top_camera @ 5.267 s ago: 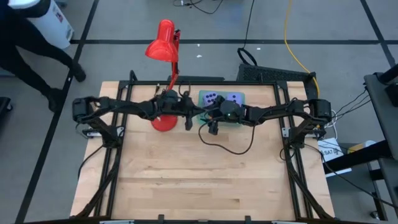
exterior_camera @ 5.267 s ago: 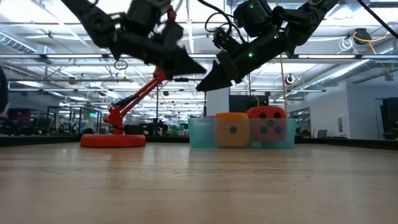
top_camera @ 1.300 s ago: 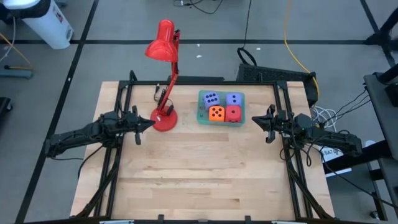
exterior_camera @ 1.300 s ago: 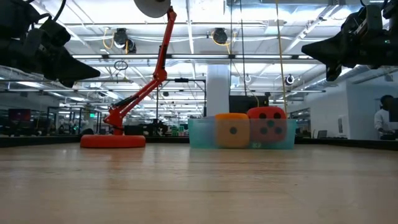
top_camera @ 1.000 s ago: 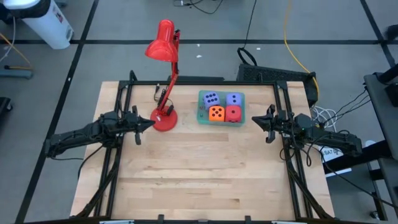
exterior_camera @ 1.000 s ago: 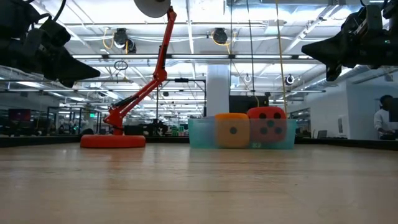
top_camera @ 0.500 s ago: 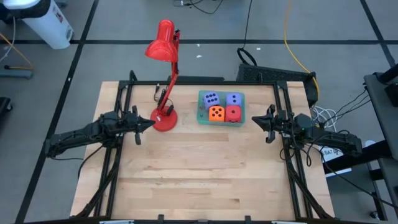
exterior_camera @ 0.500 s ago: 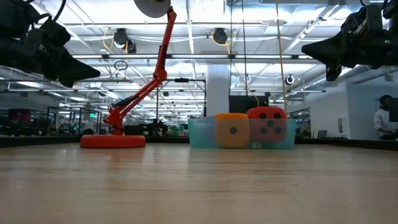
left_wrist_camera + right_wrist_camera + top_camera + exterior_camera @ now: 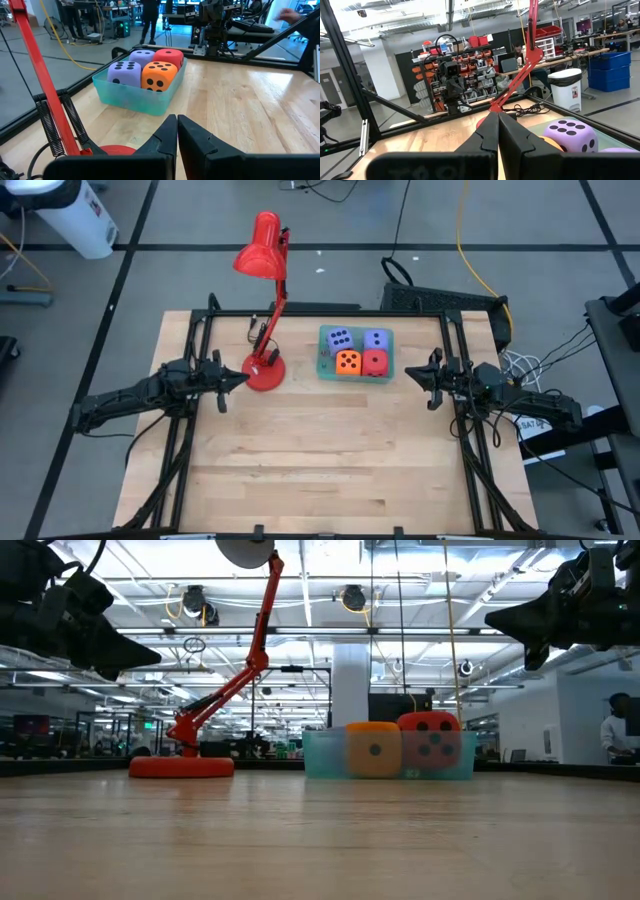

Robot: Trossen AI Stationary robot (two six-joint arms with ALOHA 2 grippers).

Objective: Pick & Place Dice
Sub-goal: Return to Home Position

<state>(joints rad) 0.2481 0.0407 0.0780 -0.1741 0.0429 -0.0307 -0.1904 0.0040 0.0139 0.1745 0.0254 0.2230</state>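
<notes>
Both arms are sitting pulled back from the bin point(image 9: 321, 352), where a few seconds ago they were crowding together right above it. Over the last second nothing is moving.

The left gripper point(image 9: 228, 378) is hanging to the bin's left, with the lamp base point(image 9: 264, 372) standing between it and the bin. The right gripper point(image 9: 415, 375) is hanging to the bin's right. Both are staying clear of the tabletop point(image 9: 320, 470). Each one's jaws are pressing together with only a hairline between them, carrying nothing.

Inside the bin, the orange die point(image 9: 348, 362) and red die point(image 9: 374, 362) are filling the nearer row, and the purple die point(image 9: 339, 339) and lavender die point(image 9: 376, 339) the farther row. I am judging the placing finished and the retreat to rest about complete.

From tabletop level the farther row is hiding behind the nearer one, and both grippers are running off the picture's edges. Far beyond the bin, a person point(image 9: 618, 730) is showing only partly.
</notes>
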